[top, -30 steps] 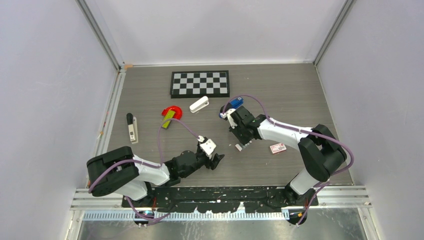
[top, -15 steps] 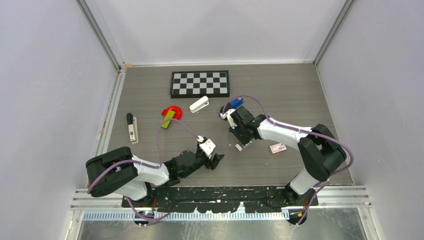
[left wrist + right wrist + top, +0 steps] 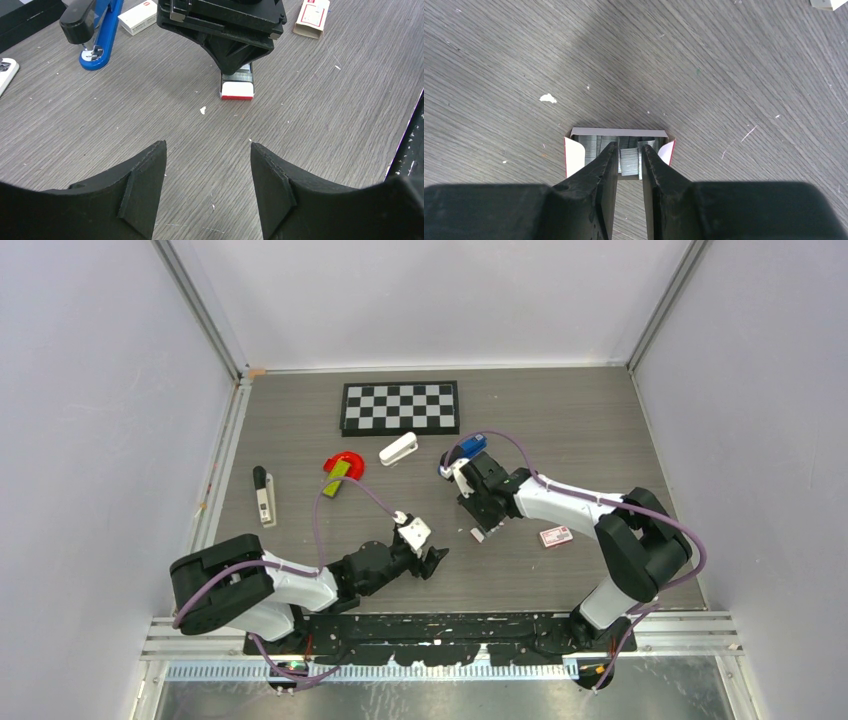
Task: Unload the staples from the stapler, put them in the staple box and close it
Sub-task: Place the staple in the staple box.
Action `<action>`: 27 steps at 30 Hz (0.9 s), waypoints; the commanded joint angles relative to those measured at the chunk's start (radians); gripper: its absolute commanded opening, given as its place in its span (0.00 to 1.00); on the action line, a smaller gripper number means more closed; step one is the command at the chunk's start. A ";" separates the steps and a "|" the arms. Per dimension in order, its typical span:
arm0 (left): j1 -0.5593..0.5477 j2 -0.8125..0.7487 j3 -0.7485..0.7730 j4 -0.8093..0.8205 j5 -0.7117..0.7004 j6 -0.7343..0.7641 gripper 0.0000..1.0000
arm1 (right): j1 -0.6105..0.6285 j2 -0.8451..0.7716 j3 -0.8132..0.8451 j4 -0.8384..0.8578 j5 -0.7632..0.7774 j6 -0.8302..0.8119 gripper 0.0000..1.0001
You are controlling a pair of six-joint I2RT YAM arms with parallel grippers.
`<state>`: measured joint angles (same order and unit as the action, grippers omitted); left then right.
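Note:
The blue stapler (image 3: 468,447) lies open on the table beyond my right gripper; in the left wrist view it (image 3: 97,30) shows at the upper left with its black part raised. My right gripper (image 3: 629,147) points down into a small open red-and-white box (image 3: 573,157), which holds several silver staple strips. Its jaws are nearly together with one short strip of staples (image 3: 629,162) between the fingertips. From above, this gripper (image 3: 483,523) stands over the box (image 3: 477,535). My left gripper (image 3: 207,165) is open and empty, low over the table, facing the box (image 3: 237,91).
A checkerboard (image 3: 400,406) lies at the back. A white stapler (image 3: 398,449), a red item with a yellow-green piece (image 3: 343,466) and a black-and-white tool (image 3: 263,495) lie to the left. A second red-and-white box (image 3: 556,536) lies right of my right gripper.

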<state>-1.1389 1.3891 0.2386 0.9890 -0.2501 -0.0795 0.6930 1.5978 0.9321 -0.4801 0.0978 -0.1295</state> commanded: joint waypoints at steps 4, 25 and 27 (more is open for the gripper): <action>-0.004 -0.020 0.001 0.030 0.003 -0.008 0.64 | 0.006 -0.050 0.046 -0.002 -0.020 -0.003 0.29; -0.005 -0.095 -0.001 -0.034 -0.018 -0.066 0.71 | -0.003 -0.027 0.071 0.012 -0.018 -0.015 0.10; -0.005 -0.110 -0.005 -0.051 -0.017 -0.073 0.71 | -0.009 -0.015 0.070 0.013 -0.011 -0.013 0.10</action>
<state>-1.1389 1.3212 0.2386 0.9440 -0.2535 -0.1291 0.6922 1.5658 0.9745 -0.4950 0.0517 -0.1516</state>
